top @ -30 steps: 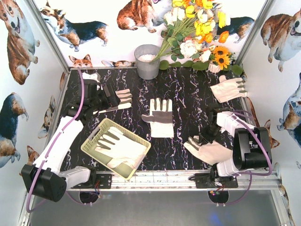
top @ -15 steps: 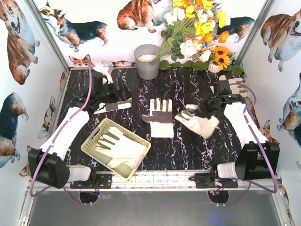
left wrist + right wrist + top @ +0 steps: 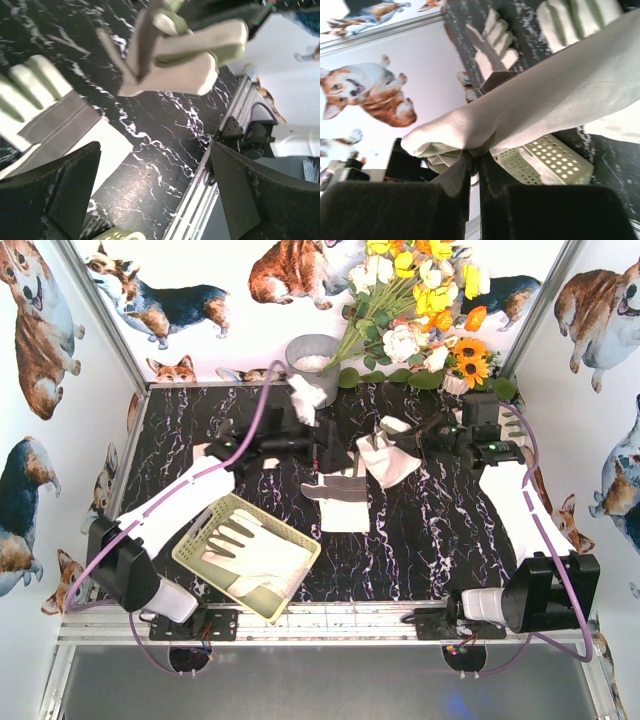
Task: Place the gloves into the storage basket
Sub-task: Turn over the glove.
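The right end effector point(image 3: 476, 159) is clenched on a glove point(image 3: 388, 458) held above the table point(image 3: 420, 530); the left end effector point(image 3: 330, 447) stands released, jaws wide.

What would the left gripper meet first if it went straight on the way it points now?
Probably the glove hanging from the shut right gripper, just ahead of the open left gripper; depth is unclear.

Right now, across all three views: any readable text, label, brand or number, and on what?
None readable in any view.
Gloves, storage basket, grey bucket: no print visible.
Walls: corgi pictures only, no words.
Arm housings: no marking sharp enough to read.
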You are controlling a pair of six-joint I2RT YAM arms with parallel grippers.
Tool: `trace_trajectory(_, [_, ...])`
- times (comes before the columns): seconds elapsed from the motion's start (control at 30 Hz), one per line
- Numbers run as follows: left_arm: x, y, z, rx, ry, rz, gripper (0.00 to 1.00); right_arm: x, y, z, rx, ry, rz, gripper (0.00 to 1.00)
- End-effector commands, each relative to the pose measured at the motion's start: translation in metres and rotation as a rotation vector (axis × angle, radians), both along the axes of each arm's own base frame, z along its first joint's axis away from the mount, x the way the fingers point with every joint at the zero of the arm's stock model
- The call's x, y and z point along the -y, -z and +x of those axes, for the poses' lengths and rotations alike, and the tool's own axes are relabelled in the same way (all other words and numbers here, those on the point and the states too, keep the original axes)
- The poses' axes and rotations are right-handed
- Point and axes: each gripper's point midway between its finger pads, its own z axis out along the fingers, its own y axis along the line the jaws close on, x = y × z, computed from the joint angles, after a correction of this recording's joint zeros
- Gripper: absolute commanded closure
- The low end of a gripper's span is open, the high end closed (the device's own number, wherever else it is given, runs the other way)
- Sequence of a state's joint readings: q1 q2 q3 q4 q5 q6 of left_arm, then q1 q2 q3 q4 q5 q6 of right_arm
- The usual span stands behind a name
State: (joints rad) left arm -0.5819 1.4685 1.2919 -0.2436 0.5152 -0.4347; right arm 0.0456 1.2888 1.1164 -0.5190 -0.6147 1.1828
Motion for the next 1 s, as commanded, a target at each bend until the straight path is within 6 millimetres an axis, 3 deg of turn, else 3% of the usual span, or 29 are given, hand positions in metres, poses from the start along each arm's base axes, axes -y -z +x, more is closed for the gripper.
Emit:
trace_trajectory(0.0, [0.026, -0.015, -0.004, 0.094, 0.107, -0.015, 0.14, -0.014, -0.066, 0.007, 0.159, -0.023, 0.163, 1.0])
trace_trajectory(0.2, [0.043, -0.018, 0.02, 0.129, 0.082, -0.067, 0.1, -0.025, -0.085, 0.002, 0.153, -0.064, 0.244, 1.0])
trace_trajectory(0.43, [0.065, -0.034, 0.037, 0.137, 0.069, -0.172, 0.13, -0.04, -0.091, -0.007, 0.125, -0.108, 0.298, 1.0])
trace_trajectory(0.47, [0.067, -0.036, 0.038, 0.135, 0.069, -0.184, 0.21, -0.042, -0.089, -0.007, 0.12, -0.111, 0.298, 1.0])
trace_trajectory(0.6, [0.066, -0.039, 0.037, 0.121, 0.056, -0.192, 0.82, -0.045, -0.083, -0.009, 0.133, -0.105, 0.269, 1.0])
trace_trajectory(0.63, [0.064, -0.038, 0.037, 0.116, 0.049, -0.185, 0.97, -0.045, -0.082, -0.009, 0.153, -0.104, 0.256, 0.96])
trace_trajectory(0.67, [0.062, -0.036, 0.037, 0.106, 0.041, -0.177, 1.0, -0.044, -0.081, -0.008, 0.172, -0.101, 0.242, 0.88])
trace_trajectory(0.8, [0.055, -0.041, 0.031, 0.093, 0.015, -0.193, 1.0, -0.04, -0.08, -0.01, 0.261, -0.12, 0.161, 0.51])
trace_trajectory(0.97, [0.034, -0.043, 0.044, -0.082, -0.142, -0.23, 1.0, -0.033, -0.074, -0.023, 0.316, -0.17, -0.023, 0.24])
